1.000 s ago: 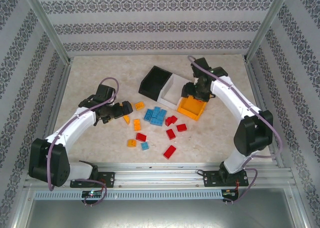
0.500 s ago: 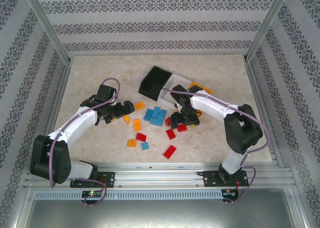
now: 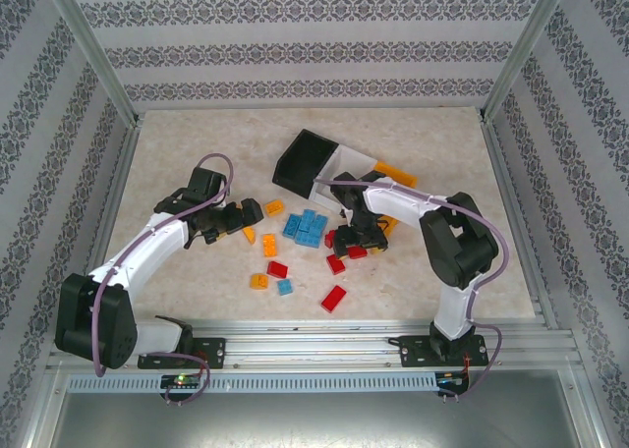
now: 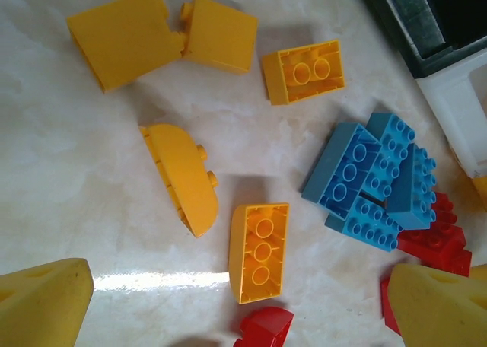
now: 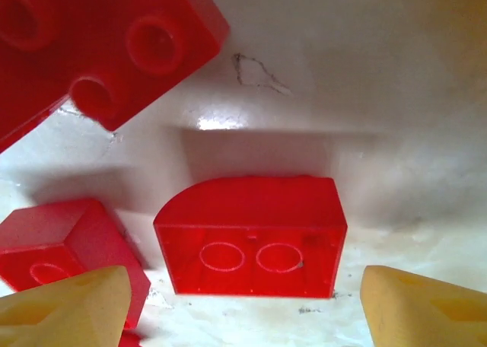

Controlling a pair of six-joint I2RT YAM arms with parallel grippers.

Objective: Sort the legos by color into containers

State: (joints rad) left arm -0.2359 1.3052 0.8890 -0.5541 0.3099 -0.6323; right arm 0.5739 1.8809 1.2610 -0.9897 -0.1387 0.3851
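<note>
1. The right end effector [image 5: 243, 316] is low over the surface [image 5: 358, 65]. Its fingers are spread wide and a red rounded brick [image 5: 251, 240] lies between them. A gap shows on each side of the brick, so it grips nothing yet.
2. That brick lies on its side with its hollow underside towards the wrist camera. We judge the end effector is set astride it so that closing will catch the two flat ends rather than the curved top.
3. A red studded brick [image 5: 106, 35] lies beyond the gap, and another red brick [image 5: 61, 259] sits just beside one fingertip. We think that second brick could be nudged as the fingers close.
4. From above, the right end effector [image 3: 356, 243] sits in the red cluster. Behind its wrist are the black bin [image 3: 303, 158], the white bin [image 3: 349, 165] and the orange bin [image 3: 391, 170]. We cannot tell what any bin holds.
5. The left end effector [image 4: 240, 309] is also wide open and empty, and hovers clear of the surface. An orange three-stud brick [image 4: 259, 252] lies just ahead of its gap, and a curved orange brick [image 4: 183, 179] lies further ahead. A pile of blue bricks [image 4: 373, 179] lies off towards one finger.
6. From above, the left end effector [image 3: 236, 222] is well apart from the right one. We judge it is holding still and waiting — most bricks are loose on the surface, so much sorting remains.
</note>
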